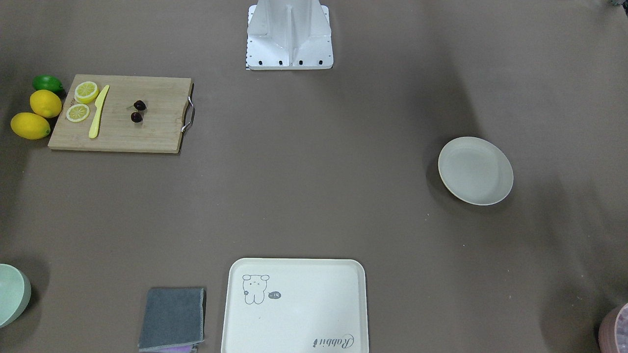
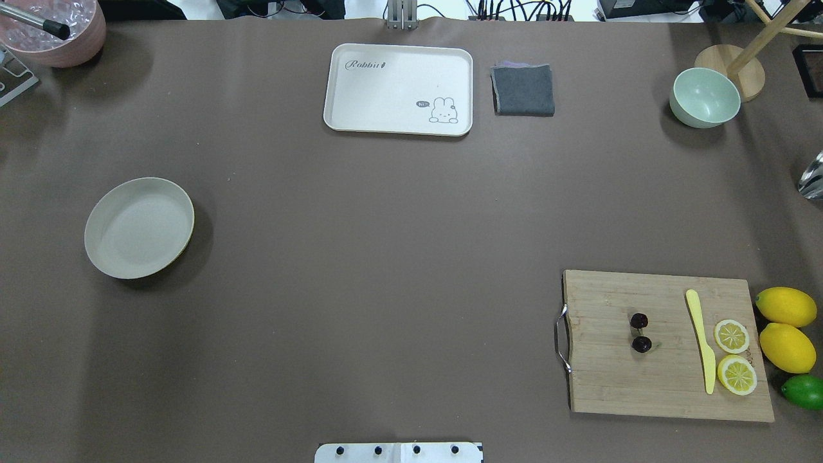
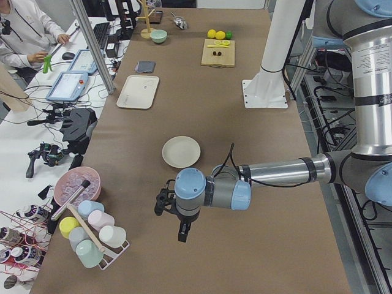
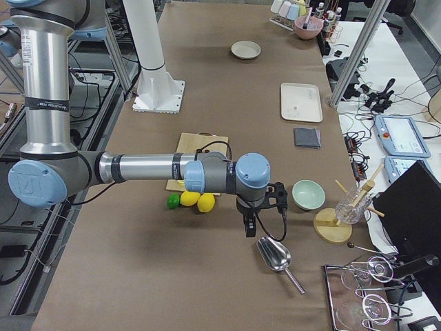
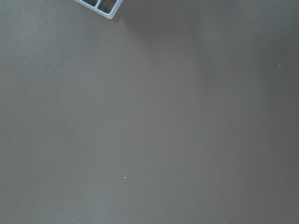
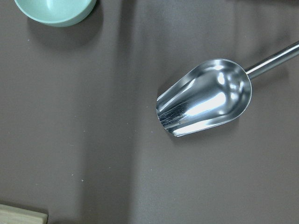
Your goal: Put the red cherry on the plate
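The red cherry (image 1: 138, 111) (image 2: 640, 332), a pair of dark glossy fruits, lies in the middle of a wooden cutting board (image 2: 643, 386). Far across the table sits the plate (image 2: 139, 227) (image 1: 475, 170), round, cream-white, with nothing on it. My left gripper (image 3: 182, 236) hangs over bare table beyond the plate's end, seen only in the exterior left view. Over the table's other end hangs my right gripper (image 4: 250, 231), above a metal scoop (image 6: 205, 98) and past the lemons. I cannot tell whether either gripper is open or shut.
On the board lie a yellow knife (image 2: 701, 341) and two lemon slices (image 2: 733, 355); two lemons (image 2: 786, 328) and a lime (image 2: 804, 391) sit beside it. A cream tray (image 2: 398, 89), grey cloth (image 2: 523, 90), green bowl (image 2: 705, 98) and pink tub (image 2: 54, 32) line the far edge.
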`<state>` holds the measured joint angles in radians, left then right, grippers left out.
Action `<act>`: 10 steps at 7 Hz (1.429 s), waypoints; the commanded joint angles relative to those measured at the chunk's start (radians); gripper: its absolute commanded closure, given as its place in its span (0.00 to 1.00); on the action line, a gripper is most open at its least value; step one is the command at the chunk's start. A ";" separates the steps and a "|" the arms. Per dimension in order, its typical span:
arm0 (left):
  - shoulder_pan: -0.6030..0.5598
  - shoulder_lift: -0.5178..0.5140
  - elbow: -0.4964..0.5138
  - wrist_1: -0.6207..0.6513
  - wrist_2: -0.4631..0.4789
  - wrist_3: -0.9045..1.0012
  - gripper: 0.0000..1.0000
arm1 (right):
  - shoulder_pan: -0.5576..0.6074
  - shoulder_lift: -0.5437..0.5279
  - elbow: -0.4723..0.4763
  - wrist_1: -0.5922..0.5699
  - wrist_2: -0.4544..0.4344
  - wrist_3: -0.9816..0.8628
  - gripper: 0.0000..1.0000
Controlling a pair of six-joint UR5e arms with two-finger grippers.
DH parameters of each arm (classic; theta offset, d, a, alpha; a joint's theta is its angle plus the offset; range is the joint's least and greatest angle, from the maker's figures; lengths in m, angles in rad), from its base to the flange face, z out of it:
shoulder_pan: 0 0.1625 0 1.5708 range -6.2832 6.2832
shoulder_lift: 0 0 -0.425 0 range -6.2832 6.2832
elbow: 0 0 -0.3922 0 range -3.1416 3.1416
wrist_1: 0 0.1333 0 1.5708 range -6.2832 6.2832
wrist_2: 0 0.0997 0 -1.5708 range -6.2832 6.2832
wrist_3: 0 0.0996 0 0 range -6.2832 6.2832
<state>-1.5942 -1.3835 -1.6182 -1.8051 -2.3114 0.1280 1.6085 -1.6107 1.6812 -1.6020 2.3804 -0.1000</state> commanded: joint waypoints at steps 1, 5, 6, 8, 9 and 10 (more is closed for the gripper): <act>-0.001 0.001 -0.005 0.006 0.029 -0.013 0.02 | 0.001 -0.006 0.003 0.001 0.000 0.000 0.00; -0.001 -0.020 -0.034 0.030 -0.025 -0.071 0.01 | -0.001 -0.006 0.009 0.001 0.000 0.000 0.00; 0.002 -0.035 -0.057 0.030 -0.133 -0.130 0.01 | -0.001 -0.008 0.015 0.001 0.000 0.000 0.00; 0.061 -0.074 -0.075 0.015 -0.201 -0.136 0.01 | -0.001 -0.009 0.021 0.001 0.003 0.000 0.00; 0.127 -0.080 -0.081 -0.023 -0.210 -0.148 0.01 | -0.001 -0.011 0.026 0.001 0.003 0.000 0.00; 0.193 -0.103 -0.077 -0.054 -0.204 -0.210 0.01 | -0.001 -0.011 0.029 -0.001 0.003 0.000 0.00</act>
<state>-1.4768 -1.4645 -1.6952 -1.8218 -2.5127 -0.0297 1.6076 -1.6208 1.7059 -1.6018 2.3837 -0.0997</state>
